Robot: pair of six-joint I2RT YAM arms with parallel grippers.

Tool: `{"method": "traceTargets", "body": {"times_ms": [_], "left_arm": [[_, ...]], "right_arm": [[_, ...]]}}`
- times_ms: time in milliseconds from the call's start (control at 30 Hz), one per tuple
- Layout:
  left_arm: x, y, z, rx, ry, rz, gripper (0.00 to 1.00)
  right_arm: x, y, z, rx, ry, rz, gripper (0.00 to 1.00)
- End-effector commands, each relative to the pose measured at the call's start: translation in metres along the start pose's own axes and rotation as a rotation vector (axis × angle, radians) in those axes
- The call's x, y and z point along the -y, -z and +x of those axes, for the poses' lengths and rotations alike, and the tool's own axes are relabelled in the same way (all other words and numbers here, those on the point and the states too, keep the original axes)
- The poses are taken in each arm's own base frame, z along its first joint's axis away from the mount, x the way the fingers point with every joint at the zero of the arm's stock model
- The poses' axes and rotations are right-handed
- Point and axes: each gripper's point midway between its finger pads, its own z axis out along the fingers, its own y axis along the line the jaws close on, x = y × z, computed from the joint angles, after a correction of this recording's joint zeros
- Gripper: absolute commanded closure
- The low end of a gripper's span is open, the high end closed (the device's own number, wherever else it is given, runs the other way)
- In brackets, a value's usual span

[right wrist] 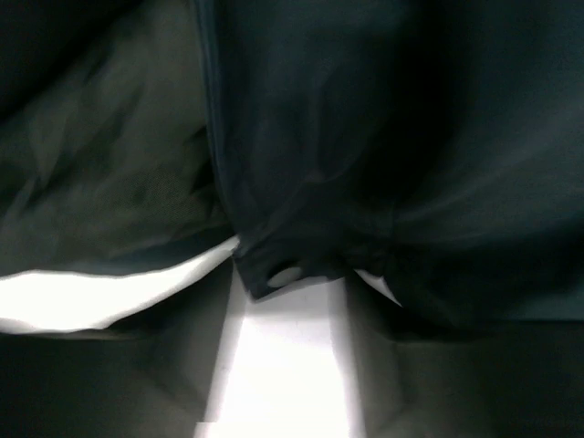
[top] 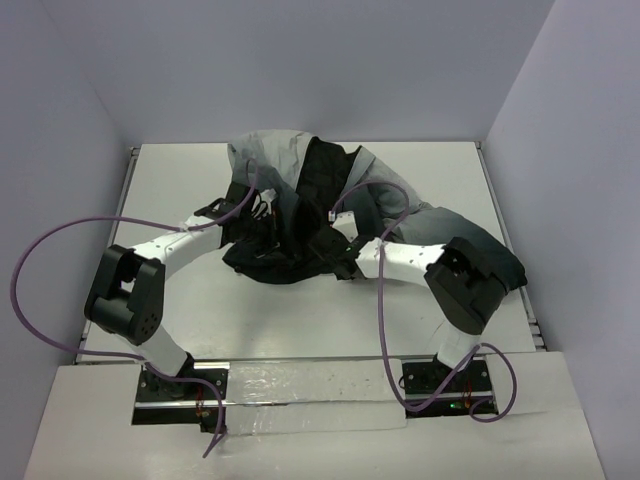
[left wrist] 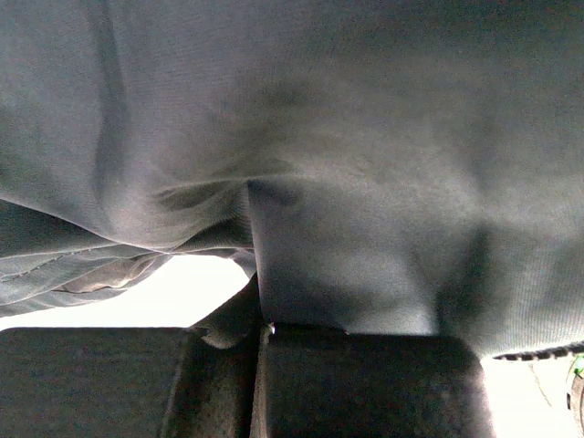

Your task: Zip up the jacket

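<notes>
Jacket (top: 285,160) heaped at the middle of the table (top: 230,320), front open on black lining (top: 322,185): the left gripper (left wrist: 262,339) clamps a fold of grey shell, likely to anchor the cloth, while the right gripper (right wrist: 283,365), fingers parted, straddles a dark hem corner bearing a snap (right wrist: 286,274), probably to find the zipper's foot

Frame bottoms chop off left tool (left wrist: 260,336) and right tool (right wrist: 287,315), right wrist view's blurry, and only a stretch of the zipper's teeth shows, at left wrist view's lower right.
</notes>
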Motion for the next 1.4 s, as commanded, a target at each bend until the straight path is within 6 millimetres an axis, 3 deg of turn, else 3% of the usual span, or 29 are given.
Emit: {"method": "traceTargets", "body": {"times_ms": [0, 67, 233, 433, 667, 800, 867, 900, 967, 1067, 1200, 1367], "left_arm": [[0.018, 0.004, -0.017, 0.065, -0.039, 0.040, 1.00], [0.016, 0.004, -0.017, 0.064, -0.037, 0.032, 1.00], [0.011, 0.007, -0.023, 0.081, -0.051, -0.021, 1.00], [0.012, 0.025, -0.036, 0.132, -0.095, -0.068, 1.00], [0.001, 0.034, -0.036, 0.144, -0.075, -0.091, 1.00], [-0.012, 0.030, -0.031, 0.133, -0.038, -0.074, 1.00], [-0.007, 0.029, -0.030, 0.131, -0.037, -0.035, 1.00], [-0.007, 0.028, -0.025, 0.118, -0.033, -0.015, 1.00], [-0.004, 0.027, -0.023, 0.117, -0.029, 0.009, 1.00], [-0.009, 0.025, -0.021, 0.114, -0.021, -0.004, 1.00], [-0.011, 0.024, -0.024, 0.117, -0.012, -0.012, 1.00], [-0.011, 0.020, -0.027, 0.116, -0.005, -0.013, 1.00]], "right_arm": [[0.007, 0.007, -0.037, 0.135, -0.067, 0.063, 0.73], [0.010, 0.019, -0.046, 0.171, -0.094, 0.041, 1.00], [0.013, 0.065, -0.070, 0.254, -0.135, -0.096, 1.00], [-0.009, 0.163, -0.104, 0.402, -0.117, -0.541, 1.00], [-0.015, 0.219, -0.104, 0.421, -0.175, -0.931, 1.00], [-0.016, 0.217, -0.094, 0.411, -0.232, -1.072, 1.00], [-0.021, 0.212, -0.088, 0.396, -0.228, -1.109, 1.00], [-0.025, 0.201, -0.076, 0.355, -0.234, -1.122, 1.00], [-0.035, 0.195, -0.075, 0.378, -0.227, -1.177, 1.00], [-0.048, 0.164, -0.062, 0.307, -0.267, -1.185, 1.00], [-0.051, 0.132, -0.049, 0.263, -0.365, -1.130, 1.00], [-0.029, 0.098, -0.028, 0.231, -0.485, -0.940, 1.00]]}}
